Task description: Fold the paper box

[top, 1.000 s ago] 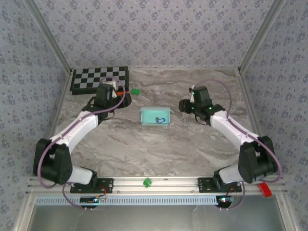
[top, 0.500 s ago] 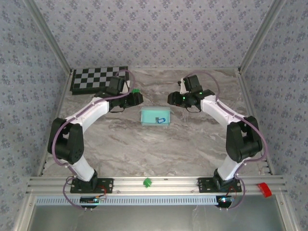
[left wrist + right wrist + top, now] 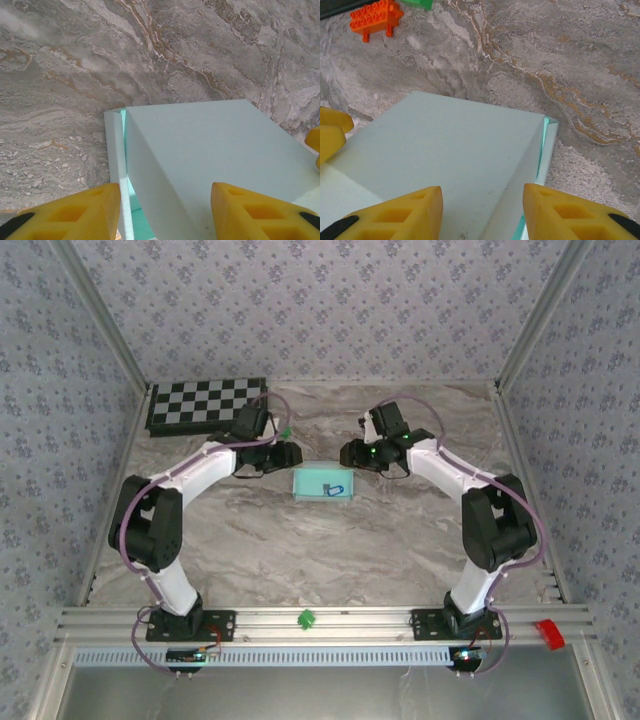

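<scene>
Here, paper box (image 3: pixel 323 482) between spread left end effector (image 3: pixel 165 199), right end effector (image 3: pixel 482 199).

Grey marbled surface (image 3: pixel 400 530): paper box (image 3: pixel 322 483) centre; checkerboard (image 3: pixel 205 403) far-left corner; orange brick (image 3: pixel 375 17), green block (image 3: pixel 284 431) near board.

The small rectangular box of pale mint-blue thin card (image 3: pixel 322 482) lies flat, on the near side and to the right of the black-and-white checkered board (image 3: pixel 205 403), well apart from it. Its broad panel is smooth and its top is open. A narrow side flap (image 3: pixel 115 150) stands slightly off one end, with brighter teal showing in the gap.
</scene>
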